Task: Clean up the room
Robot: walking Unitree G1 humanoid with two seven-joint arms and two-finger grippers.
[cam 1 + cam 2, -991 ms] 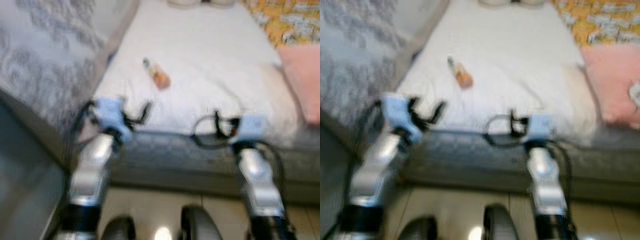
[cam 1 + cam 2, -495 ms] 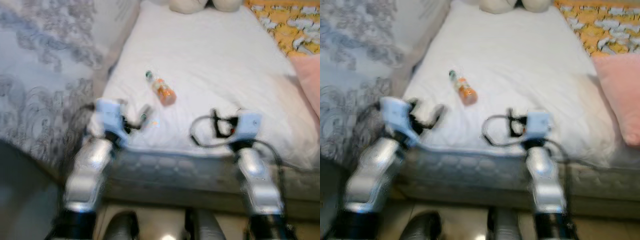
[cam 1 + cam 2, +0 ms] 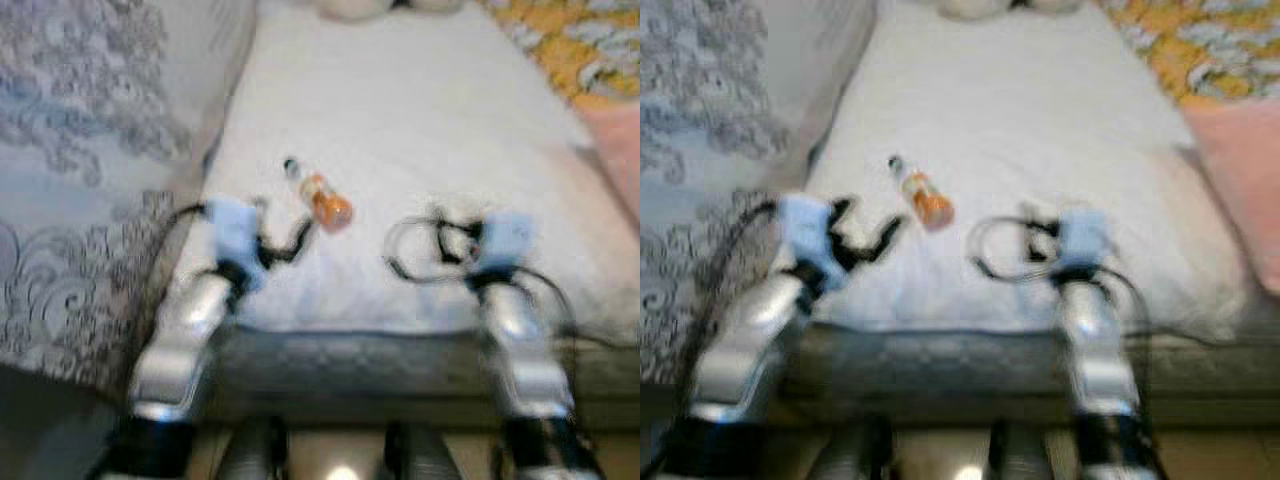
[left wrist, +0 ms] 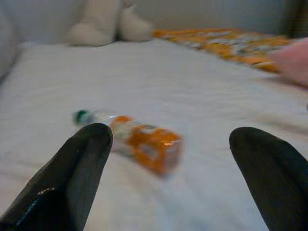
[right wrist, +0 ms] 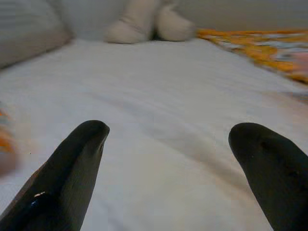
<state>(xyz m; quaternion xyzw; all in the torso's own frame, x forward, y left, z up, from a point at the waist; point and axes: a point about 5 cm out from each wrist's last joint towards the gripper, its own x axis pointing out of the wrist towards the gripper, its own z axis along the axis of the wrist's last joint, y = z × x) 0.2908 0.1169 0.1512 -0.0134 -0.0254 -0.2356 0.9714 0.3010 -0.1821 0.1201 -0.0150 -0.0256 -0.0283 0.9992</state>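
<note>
A small bottle (image 3: 320, 197) with an orange label and a green cap lies on its side on the white bed sheet (image 3: 420, 110). My left gripper (image 3: 290, 238) hovers just short of it, open. In the left wrist view the bottle (image 4: 139, 142) lies a little ahead between the two black fingers (image 4: 72, 178). My right gripper (image 3: 445, 232) is held over bare sheet to the bottle's right, also open (image 5: 168, 130), with nothing between its fingers.
A cream plush toy (image 4: 108, 24) sits at the head of the bed. An orange patterned blanket (image 3: 560, 50) and a pink pillow (image 3: 1240, 170) lie on the right. Grey patterned fabric (image 3: 80, 150) rises on the left. The grey mattress edge (image 3: 350, 360) is right below my arms.
The view has shifted as I came closer to the bed. Both arms now reach over the mattress edge, and the left gripper is nearer the bottle.
</note>
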